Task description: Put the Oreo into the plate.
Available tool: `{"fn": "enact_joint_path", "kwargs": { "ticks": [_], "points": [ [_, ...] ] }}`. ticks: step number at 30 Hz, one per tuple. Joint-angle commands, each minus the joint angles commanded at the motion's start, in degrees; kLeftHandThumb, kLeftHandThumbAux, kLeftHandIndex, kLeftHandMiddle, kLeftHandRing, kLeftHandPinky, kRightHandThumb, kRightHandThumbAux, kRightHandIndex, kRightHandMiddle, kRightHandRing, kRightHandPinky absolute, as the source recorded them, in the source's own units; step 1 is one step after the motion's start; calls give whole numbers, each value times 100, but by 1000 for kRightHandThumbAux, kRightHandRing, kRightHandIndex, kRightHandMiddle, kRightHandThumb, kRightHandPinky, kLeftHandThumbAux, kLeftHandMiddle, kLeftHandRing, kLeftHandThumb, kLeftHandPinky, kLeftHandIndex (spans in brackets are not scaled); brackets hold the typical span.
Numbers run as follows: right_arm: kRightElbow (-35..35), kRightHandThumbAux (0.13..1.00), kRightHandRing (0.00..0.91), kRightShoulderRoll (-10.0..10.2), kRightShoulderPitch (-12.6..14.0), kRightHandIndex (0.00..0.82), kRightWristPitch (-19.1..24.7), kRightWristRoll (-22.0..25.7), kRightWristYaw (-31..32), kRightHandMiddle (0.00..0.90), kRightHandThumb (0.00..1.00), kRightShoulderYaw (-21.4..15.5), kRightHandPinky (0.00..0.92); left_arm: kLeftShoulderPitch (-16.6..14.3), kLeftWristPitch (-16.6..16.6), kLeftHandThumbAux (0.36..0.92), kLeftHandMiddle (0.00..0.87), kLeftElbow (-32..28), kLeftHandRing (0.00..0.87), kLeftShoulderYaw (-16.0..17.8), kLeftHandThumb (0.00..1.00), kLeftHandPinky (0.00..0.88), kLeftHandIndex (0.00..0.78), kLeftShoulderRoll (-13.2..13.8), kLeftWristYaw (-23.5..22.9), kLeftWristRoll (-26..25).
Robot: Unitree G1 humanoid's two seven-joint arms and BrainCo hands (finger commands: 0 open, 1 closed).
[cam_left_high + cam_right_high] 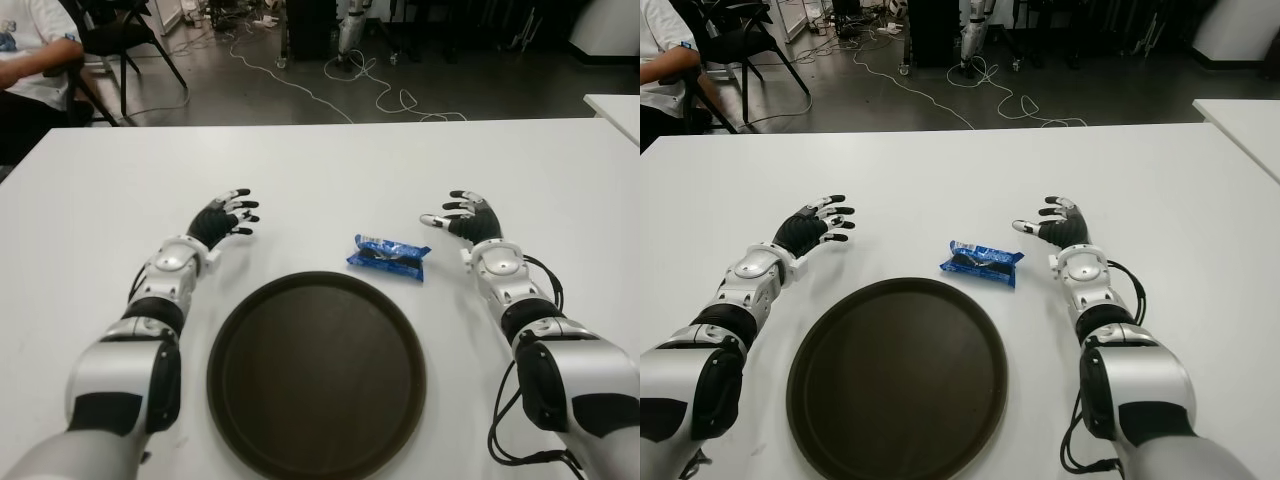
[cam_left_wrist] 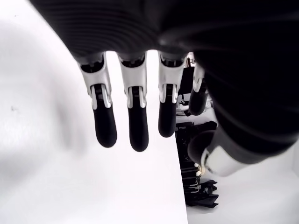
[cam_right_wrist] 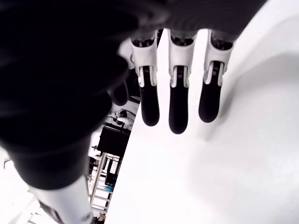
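While the blue Oreo packet (image 1: 389,256) lies on the white tabletop (image 1: 330,170) just beyond the far rim of the dark round plate (image 1: 316,375), my right hand (image 1: 468,218) shows near its right side and my left hand (image 1: 226,217) farther off to its left, all fingers (image 2: 138,122) spread, holding nothing

silver-white arm shells with black joint bands; left hand (image 1: 224,220) and right hand (image 1: 466,217) black-palmed, white knuckles, black fingertips (image 2: 105,133); black cable (image 1: 503,420) along right forearm
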Motion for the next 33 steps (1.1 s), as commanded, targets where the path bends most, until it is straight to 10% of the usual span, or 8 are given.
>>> {"fn": "enact_joint_path", "kwargs": {
  "ticks": [33],
  "points": [
    [-104, 794, 287, 22, 84, 230, -599, -675, -1233, 283, 0, 669, 296, 62, -93, 661, 221, -7, 264, -41, 0, 319, 149, 43, 13, 52]
  ]
}}
